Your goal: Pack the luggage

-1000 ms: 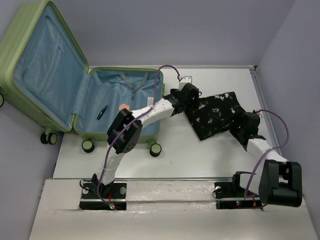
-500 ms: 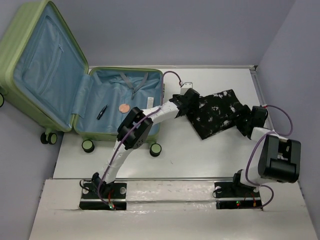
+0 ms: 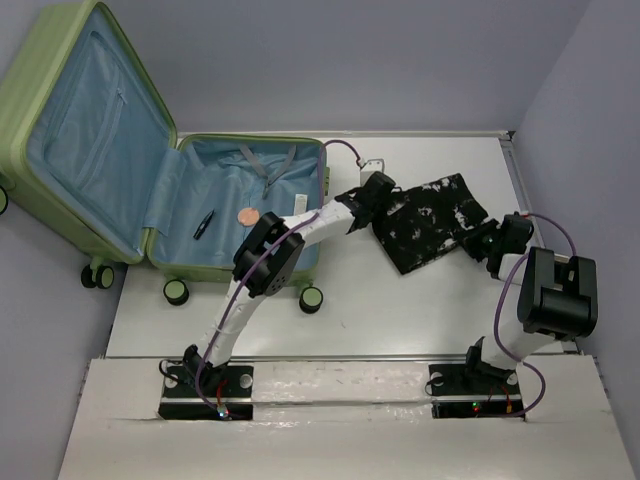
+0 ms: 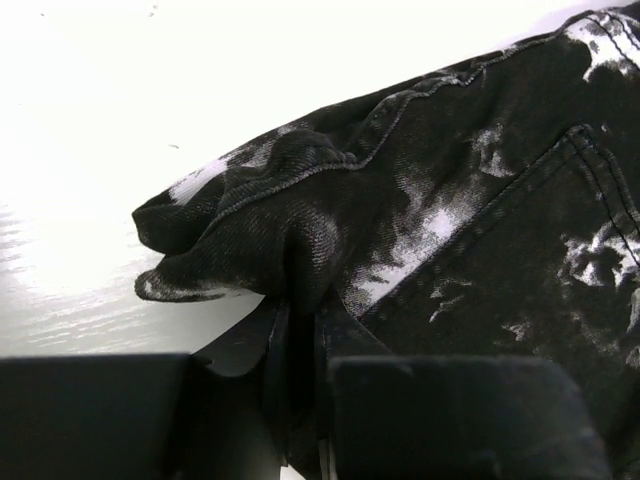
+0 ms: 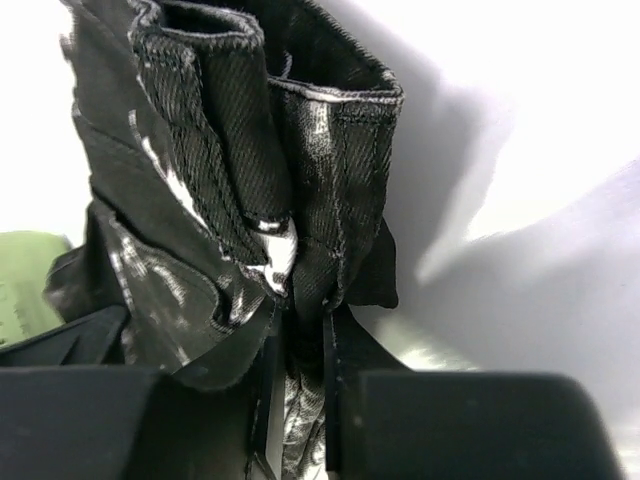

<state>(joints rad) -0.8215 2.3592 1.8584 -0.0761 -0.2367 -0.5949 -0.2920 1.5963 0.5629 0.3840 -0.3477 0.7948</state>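
You have a white table (image 3: pixel 400 310) in front of you, flat and smooth. Behind it stands a pale purple-grey back wall (image 3: pixel 400 60). A side wall (image 3: pixel 595 110) of the same color runs along the right edge of the table, and the two walls meet in a corner. A long white board (image 3: pixel 340 440) lies at the near edge. Bright light makes the table top glow in the close views.
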